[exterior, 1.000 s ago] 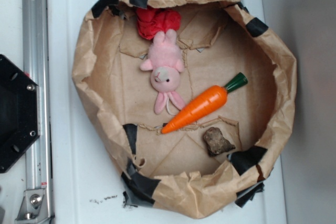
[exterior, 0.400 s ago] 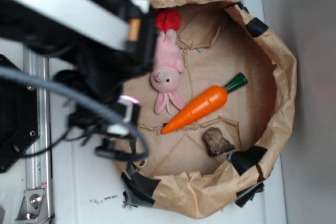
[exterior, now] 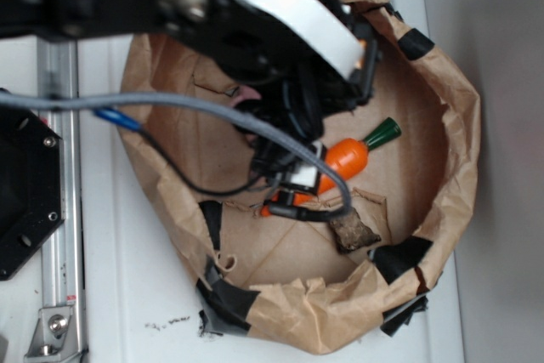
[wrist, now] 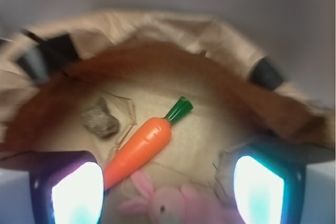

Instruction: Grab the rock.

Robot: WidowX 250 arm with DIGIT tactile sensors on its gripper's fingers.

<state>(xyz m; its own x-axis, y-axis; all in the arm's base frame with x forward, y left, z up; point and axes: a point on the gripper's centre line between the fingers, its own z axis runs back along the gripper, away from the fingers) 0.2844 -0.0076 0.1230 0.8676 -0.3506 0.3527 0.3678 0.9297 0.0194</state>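
Inside the brown paper nest [exterior: 442, 108], the tool [wrist: 168, 187] hangs with its two fingers [wrist: 79, 192] spread wide apart, holding nothing. The black arm [exterior: 212, 14] reaches in from the upper left, hiding most of the pink bunny [wrist: 168, 205]. The rock [exterior: 353, 229] lies on the paper floor beside the carrot [wrist: 139, 148], partly under a cable [exterior: 212, 116].
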